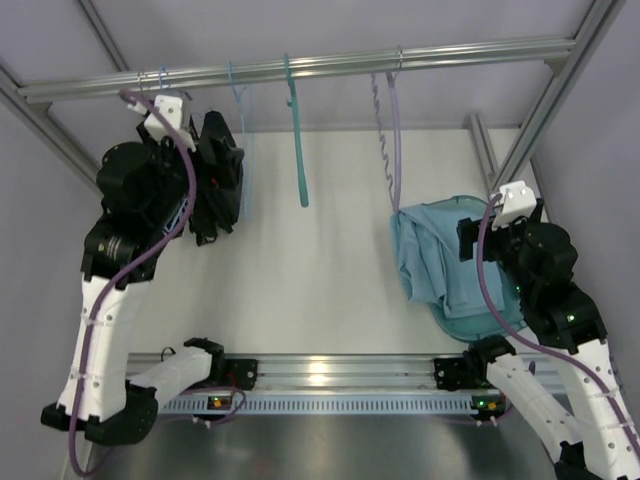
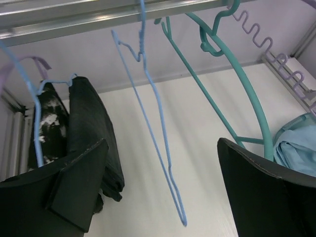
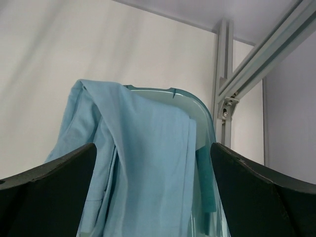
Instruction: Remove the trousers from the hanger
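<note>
White table (image 1: pixel 320 290) under metal rail (image 1: pixel 330 65), pale-blue hanger (image 2: pixel 153 106) hanging bare, trousers (image 3: pixel 143 163) draped over teal tub (image 3: pixel 200 111), left gripper (image 2: pixel 163 148) and right gripper (image 3: pixel 153 150) both spread wide, empty

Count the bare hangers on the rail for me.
3: the pale-blue wire hanger left of centre, the teal-green hanger beside it, the lilac spiral hanger on the right. Others at far left carry dark garments.

We found the trousers (image 3: pixel 148 168) to be soft, matt cloth, lightly creased. The hanger (image 2: pixel 157 123) looked like thin coated wire, smooth with a faint sheen. The teal hanger (image 2: pixel 249 89) appeared to be smooth plastic. The rail (image 1: pixel 300 68) was brushed, reflective metal. The desk (image 1: pixel 320 290) was matt white. The fingers (image 2: pixel 74 187) of the left tool (image 2: pixel 163 163) were matt black.
</note>
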Action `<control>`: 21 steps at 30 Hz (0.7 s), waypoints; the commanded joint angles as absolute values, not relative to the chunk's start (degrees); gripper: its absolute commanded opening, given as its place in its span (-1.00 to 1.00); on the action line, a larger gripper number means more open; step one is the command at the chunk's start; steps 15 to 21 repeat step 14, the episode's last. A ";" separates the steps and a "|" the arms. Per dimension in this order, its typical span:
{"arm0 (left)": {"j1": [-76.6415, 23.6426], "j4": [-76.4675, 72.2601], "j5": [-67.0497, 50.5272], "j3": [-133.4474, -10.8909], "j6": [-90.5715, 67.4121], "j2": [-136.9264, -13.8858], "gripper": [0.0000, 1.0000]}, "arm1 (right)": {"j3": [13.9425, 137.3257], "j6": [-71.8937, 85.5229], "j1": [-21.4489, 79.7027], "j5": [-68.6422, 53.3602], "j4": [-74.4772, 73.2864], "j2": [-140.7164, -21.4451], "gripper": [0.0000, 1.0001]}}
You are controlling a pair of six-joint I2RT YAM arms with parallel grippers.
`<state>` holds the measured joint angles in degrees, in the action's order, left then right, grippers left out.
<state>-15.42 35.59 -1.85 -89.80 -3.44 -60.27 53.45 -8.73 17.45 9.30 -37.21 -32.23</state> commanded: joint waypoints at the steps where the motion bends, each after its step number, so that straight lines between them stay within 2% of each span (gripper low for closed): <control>1: -15.38 34.36 3.74 -85.27 -2.64 -56.35 0.97 | 54.59 -8.26 16.79 4.85 -33.58 -31.20 0.99; 13: -14.41 44.21 11.07 -73.48 2.20 -39.30 0.96 | 46.85 -6.77 16.70 -2.46 -34.54 -22.06 0.99; 21: -14.15 44.38 11.07 -73.04 2.20 -38.42 0.97 | 46.58 -6.33 16.79 -2.46 -34.72 -21.10 0.99</control>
